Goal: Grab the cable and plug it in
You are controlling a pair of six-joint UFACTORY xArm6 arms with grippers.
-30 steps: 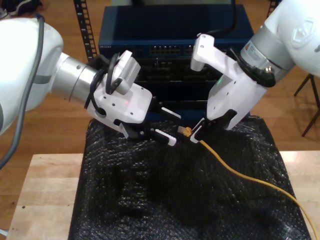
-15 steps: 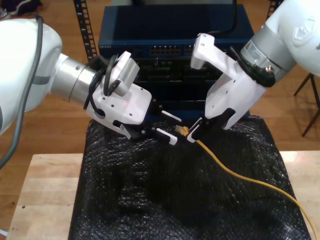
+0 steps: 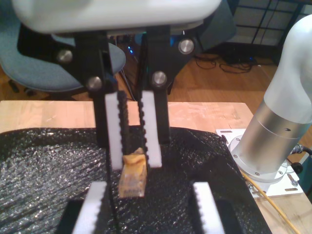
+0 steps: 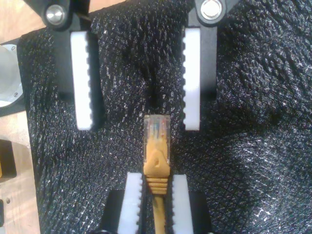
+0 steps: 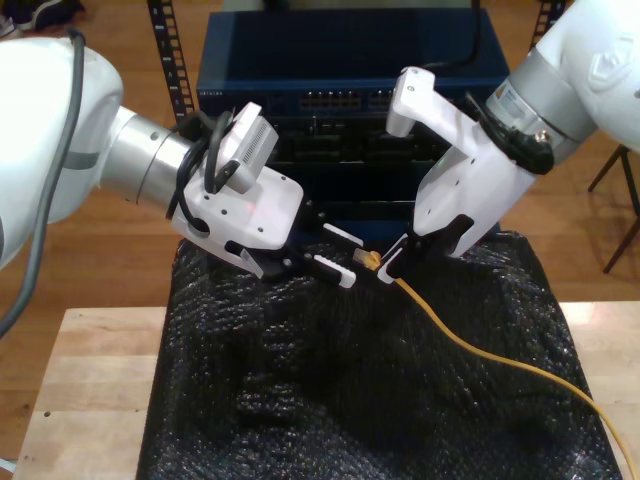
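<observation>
The yellow-orange cable [image 5: 480,345] runs from the exterior view's lower right across the black mat up to my second gripper [image 5: 387,268]. That gripper [image 4: 155,180] is shut on the cable's boot just behind the clear plug [image 4: 157,126]. The plug [image 5: 367,259] sticks out toward my first gripper [image 5: 346,258], which is open. In the second wrist view the plug tip lies at the mouth of the first gripper's white pads [image 4: 191,78], nearer one pad. From my first gripper [image 3: 150,191] I see the boot [image 3: 132,178] clamped between the second gripper's fingers [image 3: 152,129].
A blue network switch [image 5: 330,100] with a row of ports stands behind the arms. Black bubble-wrap matting [image 5: 350,400] covers the wooden table [image 5: 90,400]. An arm's base [image 3: 273,141] is bolted at the table edge, and a blue chair [image 3: 44,63] stands beyond.
My second arm's wrist has shifted slightly up and to the exterior view's right. The plug and the first gripper's open fingers have drawn slightly closer together.
</observation>
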